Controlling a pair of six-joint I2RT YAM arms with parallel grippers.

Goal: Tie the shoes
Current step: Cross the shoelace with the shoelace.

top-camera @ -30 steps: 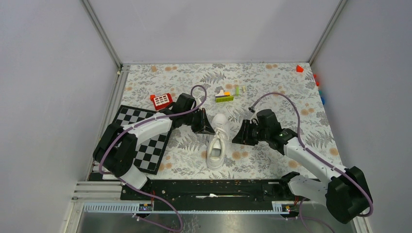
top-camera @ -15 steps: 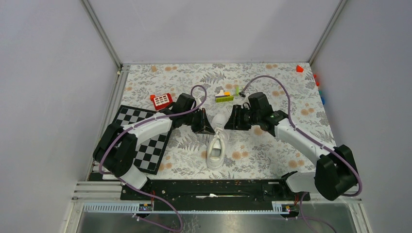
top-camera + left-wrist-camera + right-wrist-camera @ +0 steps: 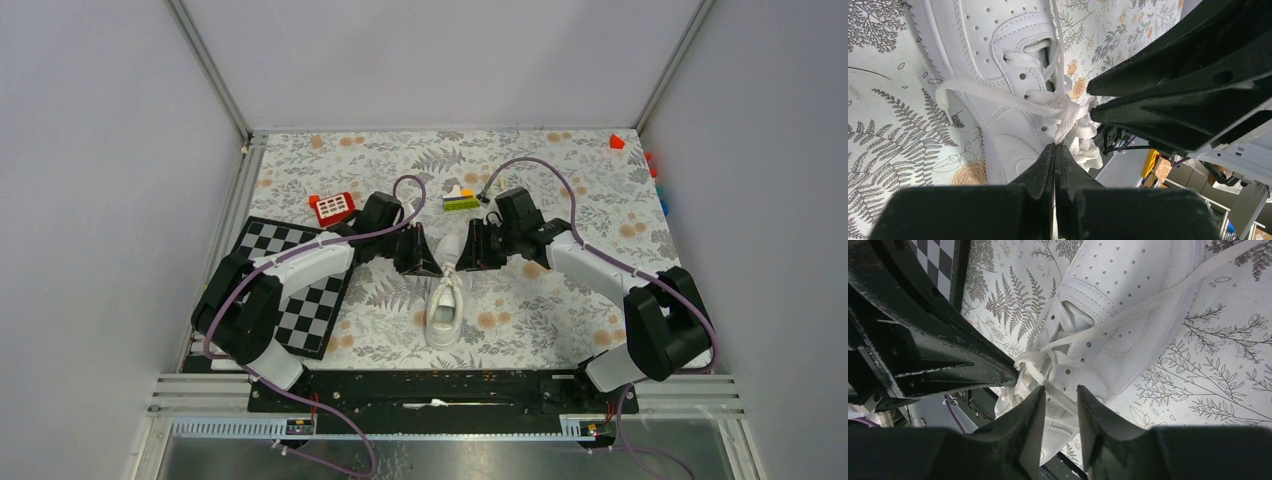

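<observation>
While sneaker [image 3: 445,300] lies on floral tabletop [image 3: 560,170] | left gripper [image 3: 1055,147] pinching lace [image 3: 998,96] | right gripper [image 3: 1060,392] apart

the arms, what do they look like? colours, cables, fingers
Both the left arm and right arm have white links, black joints and bases, and a purple cable looping alongside. The fingers are black wedges tapering to narrow tips.

Both arms reach from the bottom of the frame toward its centre, elbows bowed outward, wrists turned inward so the tips nearly meet. The left gripper [image 3: 432,268] has its fingers pressed tightly together; the right gripper [image 3: 463,259] shows a narrow gap.
</observation>
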